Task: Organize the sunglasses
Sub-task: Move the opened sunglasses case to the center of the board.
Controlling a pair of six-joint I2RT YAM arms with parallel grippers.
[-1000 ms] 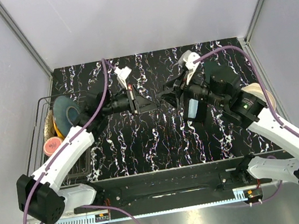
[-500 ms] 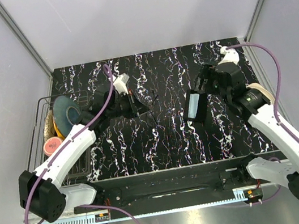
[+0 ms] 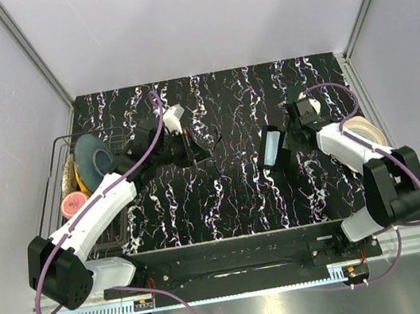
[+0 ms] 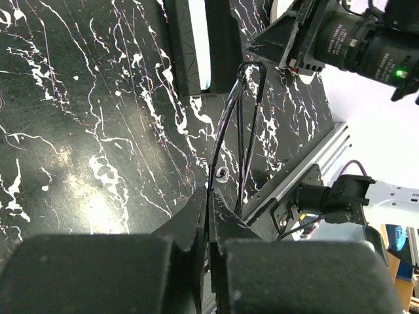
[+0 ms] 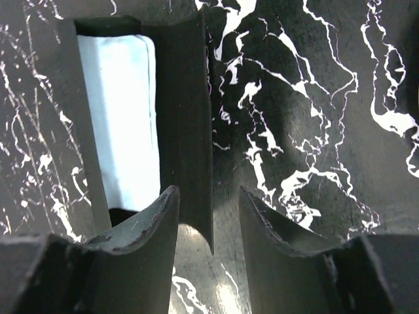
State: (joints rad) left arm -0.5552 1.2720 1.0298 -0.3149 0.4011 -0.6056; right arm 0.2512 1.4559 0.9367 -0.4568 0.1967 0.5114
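Top external: black, white-veined table [image 3: 233, 197], grey walls. Wire basket [image 3: 55, 155] at the left edge holds a blue dish [image 3: 92, 156] and a pink tub [image 3: 73, 204]. Open case [image 3: 272, 149] sits right of centre, pale lining up. Left gripper [image 4: 208, 209] is clenched on the sunglasses [image 4: 239, 131], left of the case and apart from it. Right gripper [image 5: 208, 196] is low, fingers parted astride the case's lid.

Far strip of the table [image 3: 223, 90]: bare marble across the full width, passable. Right of middle, the open case [image 3: 272, 149] blocks. The right gripper [image 3: 291, 140] is at its right side, jaws apart either side of the case's dark edge. Left of middle, the left gripper [image 3: 187, 146] is clamped on the sunglasses [image 4: 239, 131]. A gap lies between these and the case. Left edge: loaded wire rack [image 3: 59, 146]. Right edge: pale round plates.
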